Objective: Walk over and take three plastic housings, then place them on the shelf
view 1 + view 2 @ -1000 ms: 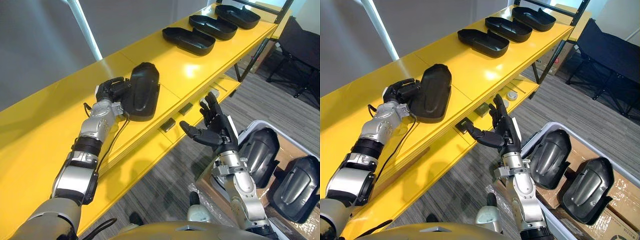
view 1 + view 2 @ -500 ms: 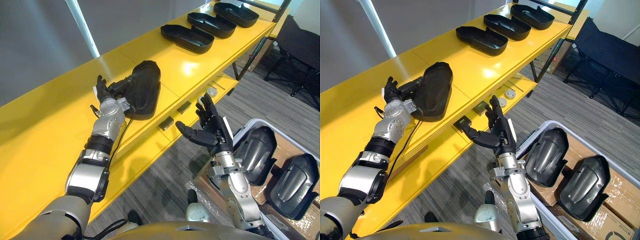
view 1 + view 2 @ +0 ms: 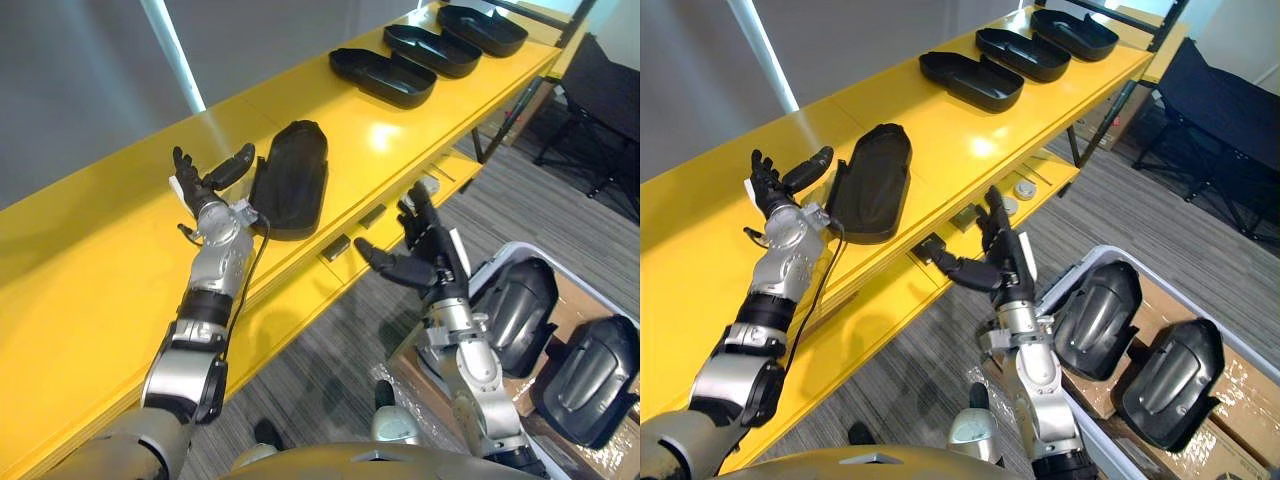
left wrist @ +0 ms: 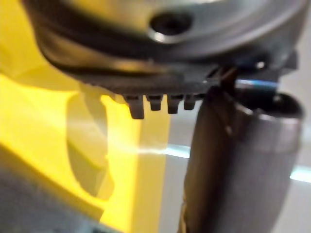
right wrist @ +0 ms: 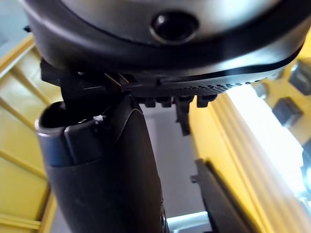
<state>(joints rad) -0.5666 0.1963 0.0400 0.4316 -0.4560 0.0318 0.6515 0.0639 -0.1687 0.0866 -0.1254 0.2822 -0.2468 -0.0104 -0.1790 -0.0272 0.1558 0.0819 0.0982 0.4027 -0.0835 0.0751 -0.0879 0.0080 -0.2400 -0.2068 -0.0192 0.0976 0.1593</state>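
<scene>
A black plastic housing (image 3: pixel 291 178) lies flat on the yellow shelf (image 3: pixel 110 250), just right of my left hand (image 3: pixel 205 183). That hand is open with its fingers spread, lifted a little off the shelf and apart from the housing. Three more black housings (image 3: pixel 382 76) sit in a row farther along the shelf top. My right hand (image 3: pixel 425 255) hangs open below the shelf's front edge with nothing in it. Two further housings (image 3: pixel 518 300) rest in a box at the lower right.
A lower yellow shelf level (image 3: pixel 400 215) carries small dark and round parts. The cardboard-lined box (image 3: pixel 1230 385) stands on the grey carpet beside my right arm. A dark chair (image 3: pixel 600 90) stands at the far right.
My left hand has let go of the nearest housing, opened and drawn back to the left; the housing now lies flat on the shelf. The right hand has hardly moved.
</scene>
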